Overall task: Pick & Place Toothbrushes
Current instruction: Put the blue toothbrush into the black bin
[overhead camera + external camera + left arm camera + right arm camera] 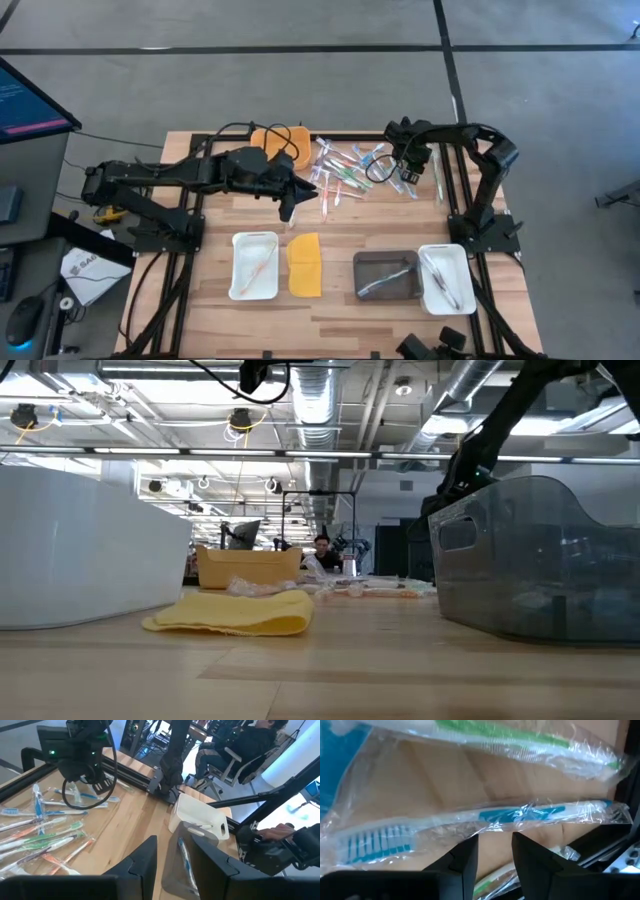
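Observation:
The toothbrushes, thin sticks in clear wrappers, lie in a loose pile on the wooden table's far middle. My right gripper is at the pile's right end, slanting down, open. Just ahead of its fingertips lies a blue-and-white toothbrush in its wrapper, crosswise to the fingers. A green one lies beyond it. My left gripper hangs above the table left of the pile, open, with nothing between its fingers. My right gripper comes slanting from above at the wrapped blue toothbrush, near the middle of its handle, with the fingers across it. I cannot tell whether the fingertips touch the wrapper. The toothbrush lies flat on the table.
Along the near side stand a white tray, a folded yellow cloth, a grey tray and a second white tray. A yellow container sits at the far edge, left of the pile. A person sits beyond the table.

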You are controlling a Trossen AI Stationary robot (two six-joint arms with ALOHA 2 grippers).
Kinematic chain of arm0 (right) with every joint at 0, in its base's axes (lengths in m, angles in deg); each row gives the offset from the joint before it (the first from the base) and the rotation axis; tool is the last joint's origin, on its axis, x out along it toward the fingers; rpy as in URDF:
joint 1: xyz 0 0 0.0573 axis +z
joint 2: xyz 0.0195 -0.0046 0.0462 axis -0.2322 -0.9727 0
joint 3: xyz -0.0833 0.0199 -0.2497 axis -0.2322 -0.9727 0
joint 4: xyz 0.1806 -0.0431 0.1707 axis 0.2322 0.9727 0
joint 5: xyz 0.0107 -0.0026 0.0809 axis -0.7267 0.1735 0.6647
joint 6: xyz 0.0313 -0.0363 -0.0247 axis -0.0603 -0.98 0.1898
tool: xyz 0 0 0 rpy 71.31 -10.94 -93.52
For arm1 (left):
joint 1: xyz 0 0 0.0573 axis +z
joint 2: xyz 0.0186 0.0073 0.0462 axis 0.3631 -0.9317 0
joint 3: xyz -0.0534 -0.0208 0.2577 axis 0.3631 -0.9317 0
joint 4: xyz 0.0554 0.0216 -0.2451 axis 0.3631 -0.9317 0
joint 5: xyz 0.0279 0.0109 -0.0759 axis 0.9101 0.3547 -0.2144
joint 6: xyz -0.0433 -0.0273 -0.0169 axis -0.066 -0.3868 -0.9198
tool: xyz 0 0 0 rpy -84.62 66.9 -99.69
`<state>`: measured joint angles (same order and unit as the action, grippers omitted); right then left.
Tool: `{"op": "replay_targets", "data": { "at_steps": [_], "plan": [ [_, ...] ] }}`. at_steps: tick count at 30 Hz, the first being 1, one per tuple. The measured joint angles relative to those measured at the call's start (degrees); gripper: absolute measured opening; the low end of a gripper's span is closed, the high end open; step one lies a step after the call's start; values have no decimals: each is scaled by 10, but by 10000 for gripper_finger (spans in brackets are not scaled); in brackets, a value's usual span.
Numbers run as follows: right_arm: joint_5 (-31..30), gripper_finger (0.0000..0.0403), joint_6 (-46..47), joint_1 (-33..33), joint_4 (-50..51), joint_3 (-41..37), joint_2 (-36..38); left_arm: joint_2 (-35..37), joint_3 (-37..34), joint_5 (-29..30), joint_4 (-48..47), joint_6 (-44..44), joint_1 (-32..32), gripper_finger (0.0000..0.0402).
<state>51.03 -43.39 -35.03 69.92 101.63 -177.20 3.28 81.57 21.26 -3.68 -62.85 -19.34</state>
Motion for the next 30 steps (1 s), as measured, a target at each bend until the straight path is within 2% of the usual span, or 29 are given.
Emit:
{"op": "replay_targets", "data": {
  "at_steps": [17,20,23,26,30],
  "plan": [
    [7,116,-30,60,23,78,-6,0,0,0,0,-1,7,108],
    [25,116,9,65,44,90,-6,0,0,0,0,-1,6,108],
    [79,116,27,67,77,102,-6,0,0,0,0,-3,6,108],
    [129,116,87,60,83,110,-4,0,0,-5,0,-3,6,108],
    [256,116,152,19,38,111,3,0,0,-7,0,-3,6,108]
  ]
}}
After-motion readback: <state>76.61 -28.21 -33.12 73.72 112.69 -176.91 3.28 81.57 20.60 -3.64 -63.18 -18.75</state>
